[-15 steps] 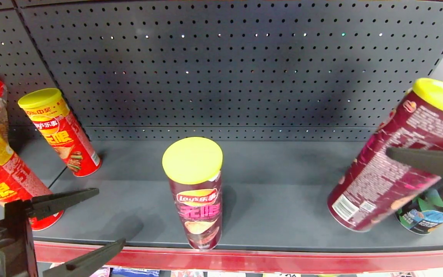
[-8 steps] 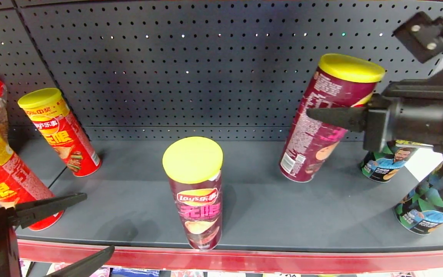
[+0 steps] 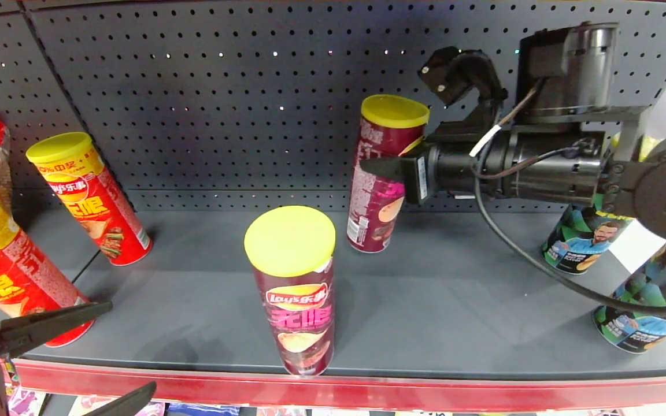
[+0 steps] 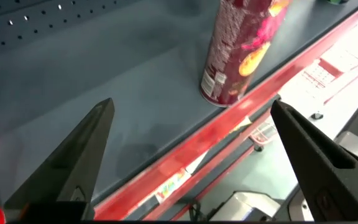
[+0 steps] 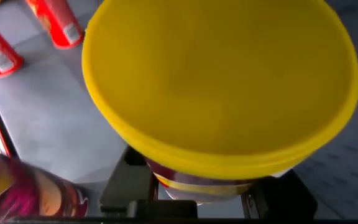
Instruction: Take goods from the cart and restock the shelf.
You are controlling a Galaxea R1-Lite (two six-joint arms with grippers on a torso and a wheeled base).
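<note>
Progress: several cans are already set on the shelf (image 3: 454, 312). One maroon front can (image 3: 295, 289) stands upright near the red lip, two red cans (image 3: 87, 196) stand at the robot's left, and green cans (image 3: 584, 242) stand at its right.
Step in hand: a second maroon can, the held can (image 3: 376, 202), is judged to be at the placing stage, deep on the shelf close to the pegboard (image 3: 252, 115).
Left to do: the release is not yet made. What remains in the cart cannot be judged.
Right claw (image 3: 388, 164): clamped across the upper part of the held can, just under its yellow lid (image 5: 222, 81).
Left claw (image 4: 191, 106): spread wide and empty, held low before the shelf lip at the robot's left.
Position: the held can is behind the front can and toward the robot's right, well apart from it. Contact between its base and the shelf cannot be told.
Long axis: close to vertical, lid up, base down, with a slight lean of the top toward the robot's right.
Facing: the barcode side is turned toward the front.
</note>
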